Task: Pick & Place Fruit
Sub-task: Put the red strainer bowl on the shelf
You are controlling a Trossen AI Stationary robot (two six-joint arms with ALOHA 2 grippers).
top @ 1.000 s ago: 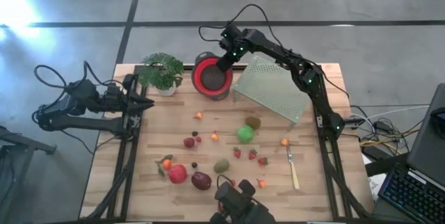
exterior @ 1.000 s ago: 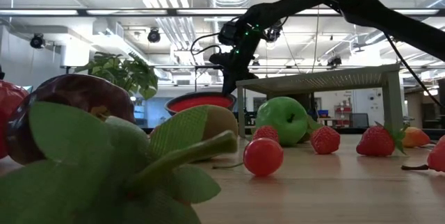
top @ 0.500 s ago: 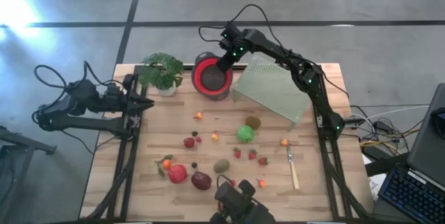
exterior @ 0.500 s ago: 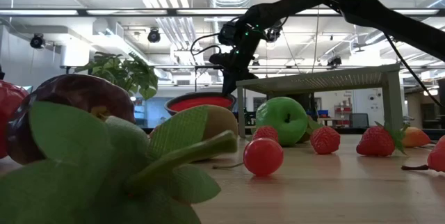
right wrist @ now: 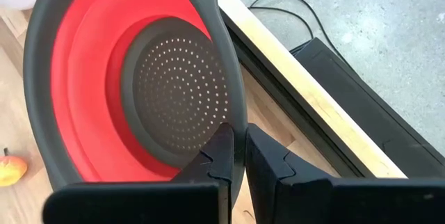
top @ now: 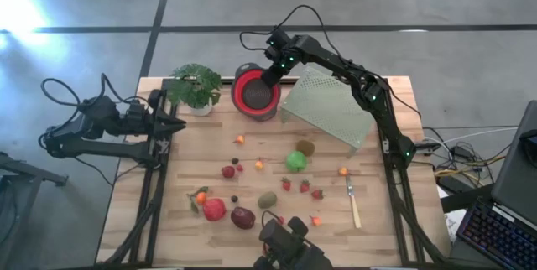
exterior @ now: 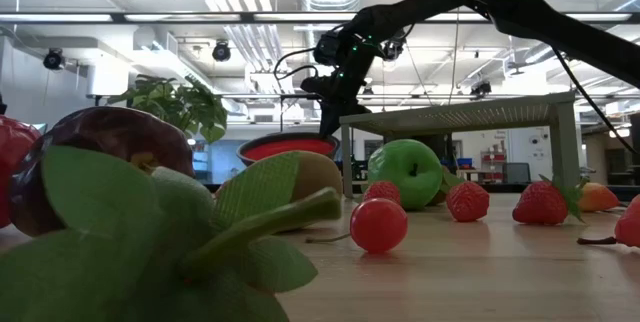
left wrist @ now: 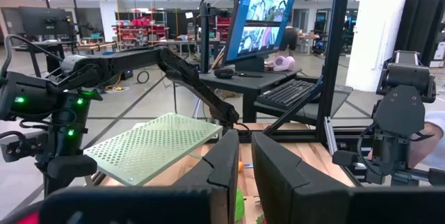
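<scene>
Fruit pieces lie scattered on the wooden table: a green apple, kiwis, a red apple, a maroon plum, strawberries and small orange pieces. A red colander with a dark rim stands near the far edge. My right gripper is at its right rim, shut on it. My left gripper hovers at the table's left edge, slightly open and holding nothing. My right gripper pinches the colander's dark rim on its right side, one finger inside the bowl and one outside. The fingers come from above, pointing down. The colander stands upright on the table.
A leafy potted plant stands left of the colander. A green perforated rack on legs stands right of it. A pale-handled knife lies near the right edge. A camera mount sits at the near edge.
</scene>
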